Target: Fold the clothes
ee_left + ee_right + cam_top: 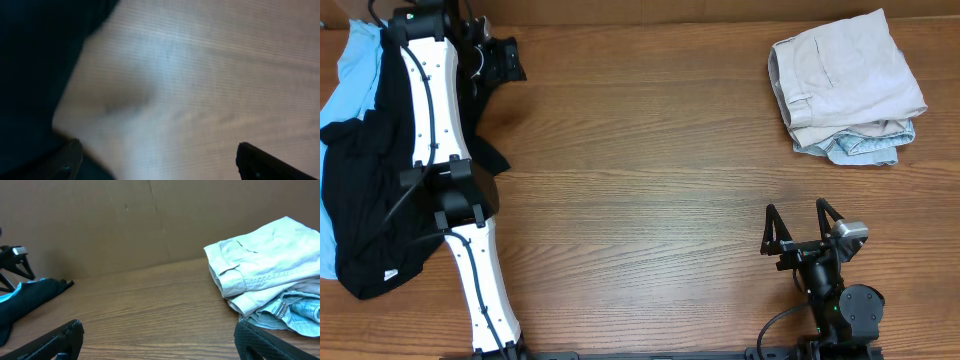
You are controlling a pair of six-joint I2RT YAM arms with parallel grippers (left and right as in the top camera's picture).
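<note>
Folded pale beige shorts (847, 72) lie on a folded faded denim piece (865, 145) at the back right; the right wrist view shows the beige shorts (270, 262) and the denim (295, 312) too. A loose black garment (365, 175) and a sky-blue piece (350, 85) lie in a heap at the left, under my left arm. My left gripper (505, 60) is open at the back left, low over bare wood beside the black cloth (35, 65). My right gripper (800, 228) is open and empty near the front right.
The wooden table (640, 180) fills the view. A brown cardboard wall (125, 220) stands behind the table's far edge. The left arm's white links (430, 110) lie across the black heap.
</note>
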